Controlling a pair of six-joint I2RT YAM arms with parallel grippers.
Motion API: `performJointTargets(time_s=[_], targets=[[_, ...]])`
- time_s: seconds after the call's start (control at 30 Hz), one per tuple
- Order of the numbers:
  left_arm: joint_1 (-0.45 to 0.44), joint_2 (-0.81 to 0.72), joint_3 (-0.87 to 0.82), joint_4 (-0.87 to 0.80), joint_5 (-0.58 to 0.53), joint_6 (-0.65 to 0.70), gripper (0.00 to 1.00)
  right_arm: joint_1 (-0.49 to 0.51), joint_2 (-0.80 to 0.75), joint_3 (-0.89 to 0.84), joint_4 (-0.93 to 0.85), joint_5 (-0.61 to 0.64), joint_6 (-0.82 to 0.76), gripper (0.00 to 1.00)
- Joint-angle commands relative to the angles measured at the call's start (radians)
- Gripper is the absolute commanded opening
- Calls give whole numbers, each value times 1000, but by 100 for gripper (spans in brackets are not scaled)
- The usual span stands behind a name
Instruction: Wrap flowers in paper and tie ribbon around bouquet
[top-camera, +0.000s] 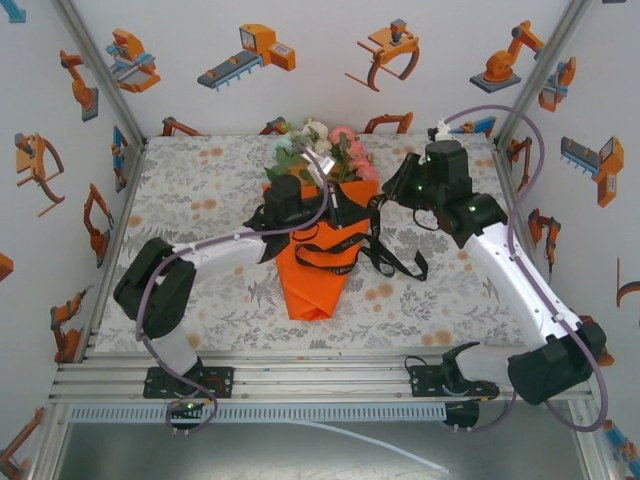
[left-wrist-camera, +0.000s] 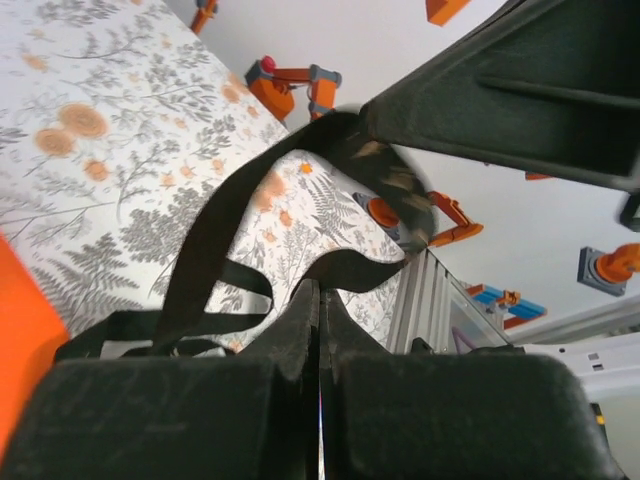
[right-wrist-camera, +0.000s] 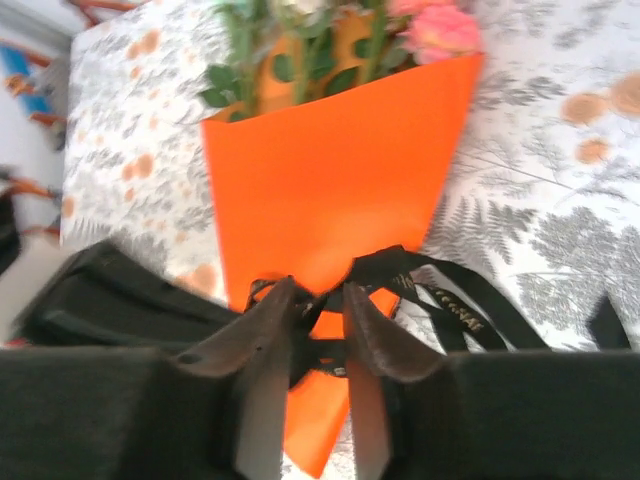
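The bouquet lies mid-table, an orange paper cone with its tip toward me. The pink, white and green flowers stick out of its far end. The black ribbon lies in loops over the cone's middle, and its loose ends trail right. My left gripper is over the cone's wide end. Its fingers are pressed together, with the ribbon coming out at their tips. My right gripper hangs just right of it. Its fingers stand a little apart at the ribbon.
The floral tablecloth covers the table, which white walls close in on three sides. An aluminium rail runs along the near edge by the arm bases. A frame post stands at the table's right side.
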Motion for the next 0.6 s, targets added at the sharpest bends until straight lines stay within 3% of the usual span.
performJointTargets(time_s=[0.0,0.17,0.4,0.57], targets=[[41,-149,-42,-67,-78,-17,0,-90,-33,-85,-51,129,-45,43],[99,-318,-147,-174,-161,-45,0,-199,-8,-264,14,92,-30,43],[128,-513,-171,-491,-334,57,0,-201,180,-310,7,152,-93,46],[140,-585,-224,-576,-449,35,0,-200,300,-316,2,160,-85,49]])
